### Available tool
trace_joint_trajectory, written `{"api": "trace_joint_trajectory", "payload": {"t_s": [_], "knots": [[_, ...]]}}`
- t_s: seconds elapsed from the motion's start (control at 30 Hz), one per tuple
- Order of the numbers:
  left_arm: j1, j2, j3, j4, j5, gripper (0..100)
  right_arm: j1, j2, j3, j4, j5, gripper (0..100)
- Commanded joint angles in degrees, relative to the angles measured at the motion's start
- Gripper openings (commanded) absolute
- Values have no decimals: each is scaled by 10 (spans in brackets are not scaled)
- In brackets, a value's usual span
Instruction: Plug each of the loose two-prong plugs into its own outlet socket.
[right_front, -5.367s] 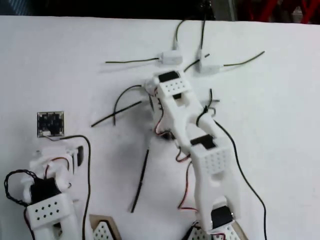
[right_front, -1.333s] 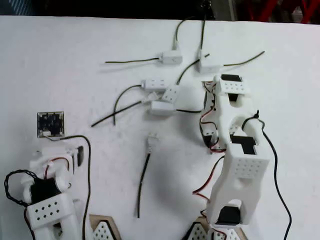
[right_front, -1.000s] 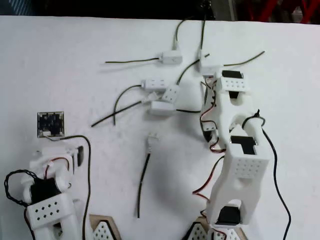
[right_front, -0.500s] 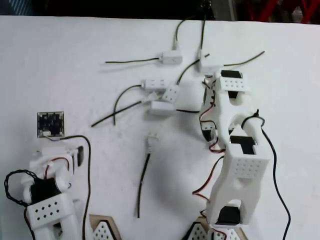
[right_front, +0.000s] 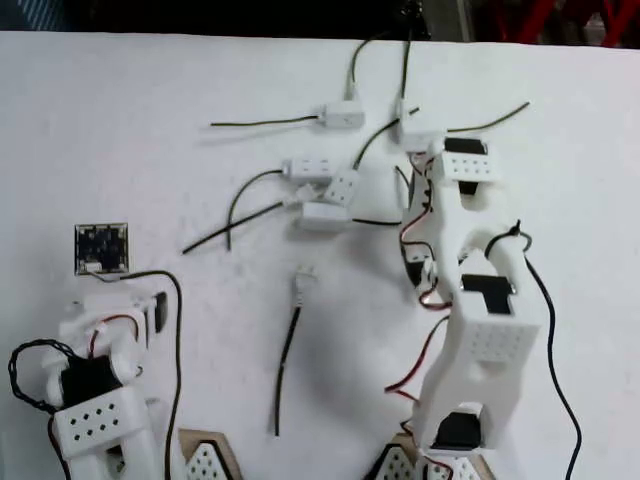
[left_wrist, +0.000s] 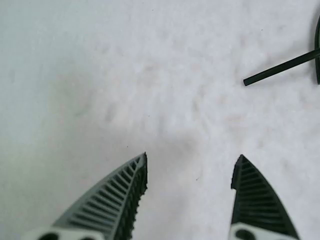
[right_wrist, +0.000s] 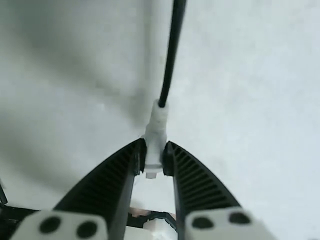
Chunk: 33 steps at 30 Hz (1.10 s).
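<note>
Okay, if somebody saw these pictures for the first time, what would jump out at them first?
The right gripper shut on a small white plug with a black cord, close up in the right wrist view. From above, the cluster of white sockets mid-table stands out, with one loose plug lying alone nearer the arms.

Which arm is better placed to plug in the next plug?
Right. The right gripper is shut on a plug, close to the sockets. The left gripper is open over bare table, far from them.
</note>
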Motion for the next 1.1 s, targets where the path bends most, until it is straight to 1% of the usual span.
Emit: {"api": "trace_joint_trajectory", "payload": {"t_s": [0.0,0.13,0.27,0.3,0.43,0.63,0.8,0.93,1.07], "knots": [[-3,-8,-4,-12,2,273,9,-92,-21,13,20,18],[-2,-9,-4,-13,5,274,7,-195,35,13,55,18],[-1,-9,-8,-18,7,274,-15,-317,98,13,59,18],[-1,-9,-8,-27,9,274,-26,-349,113,12,58,18],[35,-9,-18,-62,60,275,-92,-464,171,-8,52,18],[110,-9,-84,-67,112,275,-204,-606,273,-110,-40,18],[193,-9,-120,-74,146,275,-285,-687,369,-217,-103,18],[235,-9,-103,-137,160,275,-342,-733,438,-291,-142,18],[253,-8,-85,-180,160,273,-394,-775,484,-336,-155,18]]}}
